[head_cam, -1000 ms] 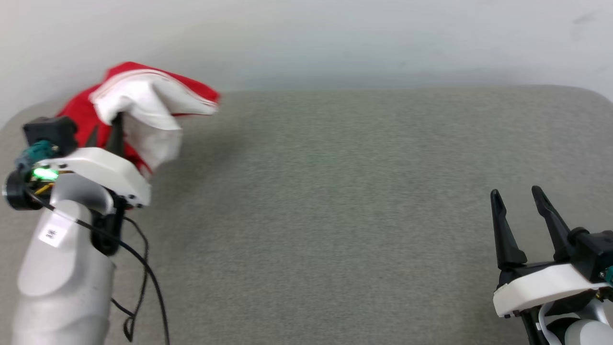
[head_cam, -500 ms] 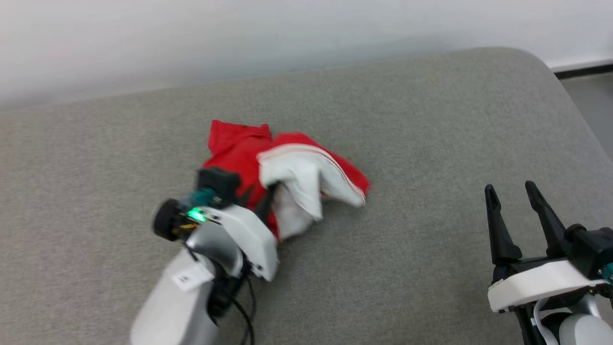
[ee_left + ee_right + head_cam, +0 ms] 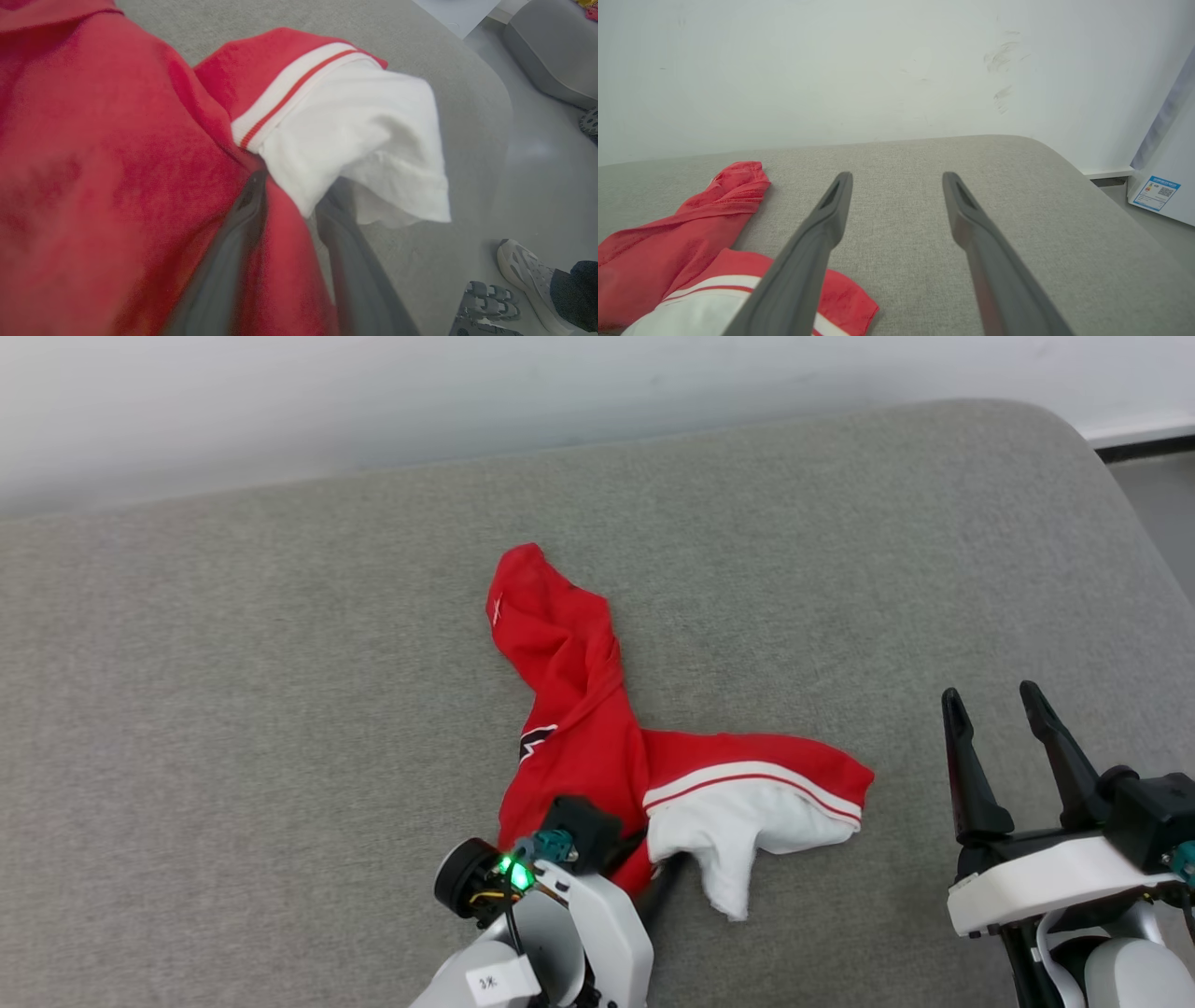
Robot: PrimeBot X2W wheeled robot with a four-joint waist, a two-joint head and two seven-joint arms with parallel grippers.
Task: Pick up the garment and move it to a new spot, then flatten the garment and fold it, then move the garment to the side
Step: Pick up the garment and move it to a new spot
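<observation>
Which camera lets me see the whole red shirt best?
The head view: the garment shows nearly whole on the grey cushion, one end stretched away, white sleeve near the robot. The left wrist view is a blurry close-up of red cloth and sleeve. The right wrist view catches part of it at lower left.

The jersey [image 3: 579, 728] lies in the middle of the cushion [image 3: 280, 709], with the wall [image 3: 373, 392] behind it. One end points to the back, and its sleeve [image 3: 738, 831] spreads to the right at the front. The left gripper [image 3: 658, 882] is at the jersey's near edge, with cloth between its fingers. The right gripper [image 3: 989, 693] is well apart, to the right. A person's shoe [image 3: 523, 266] is on the floor [image 3: 537, 154] past the cushion's end
</observation>
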